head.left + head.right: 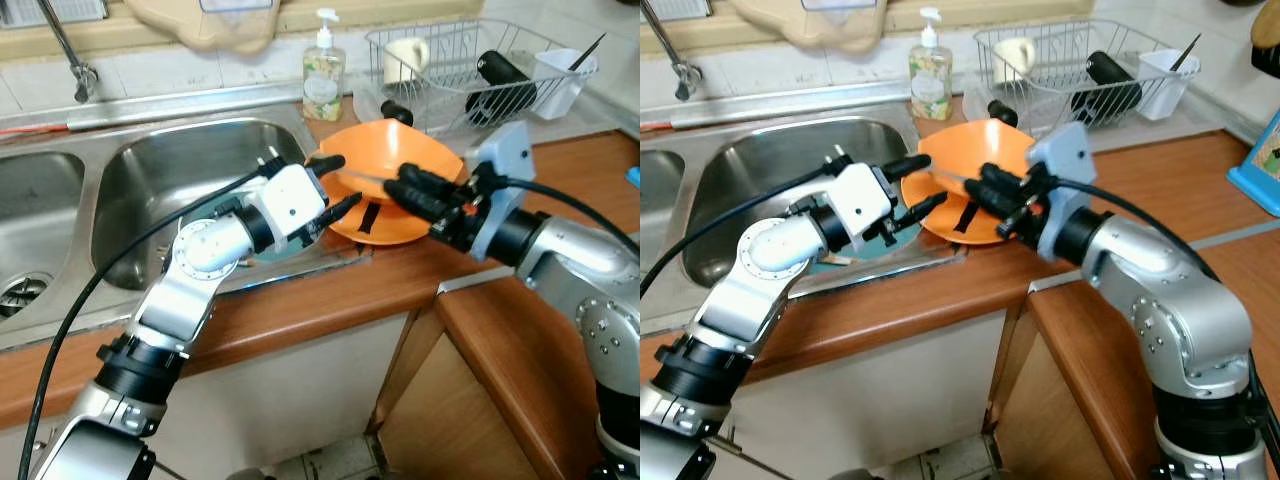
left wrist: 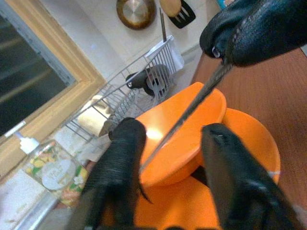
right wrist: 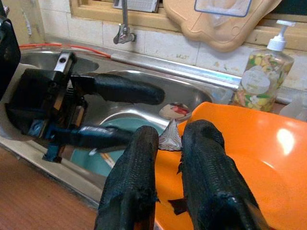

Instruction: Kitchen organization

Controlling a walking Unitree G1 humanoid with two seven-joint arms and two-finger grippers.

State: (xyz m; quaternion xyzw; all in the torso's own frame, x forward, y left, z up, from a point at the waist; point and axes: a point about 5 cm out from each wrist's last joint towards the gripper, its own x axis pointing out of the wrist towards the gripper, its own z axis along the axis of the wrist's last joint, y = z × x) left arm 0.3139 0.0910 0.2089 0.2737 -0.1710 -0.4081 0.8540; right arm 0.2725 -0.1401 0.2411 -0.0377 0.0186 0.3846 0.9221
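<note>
Over the orange bowl beside the sink, the right pincer clamps a thin metal utensil, perhaps a spoon. The left pincer, fingers apart, flanks its tip.

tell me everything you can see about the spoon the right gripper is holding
The spoon is thin, shiny metal and shows as a slim, straight strip, with no rounded bowl in view. The right gripper is shut on the wider end, holding it roughly level above the orange bowls on the wooden counter's edge beside the sink. Its narrow end points toward the open left gripper and reaches between that gripper's fingers; whether they touch it cannot be told.
</note>
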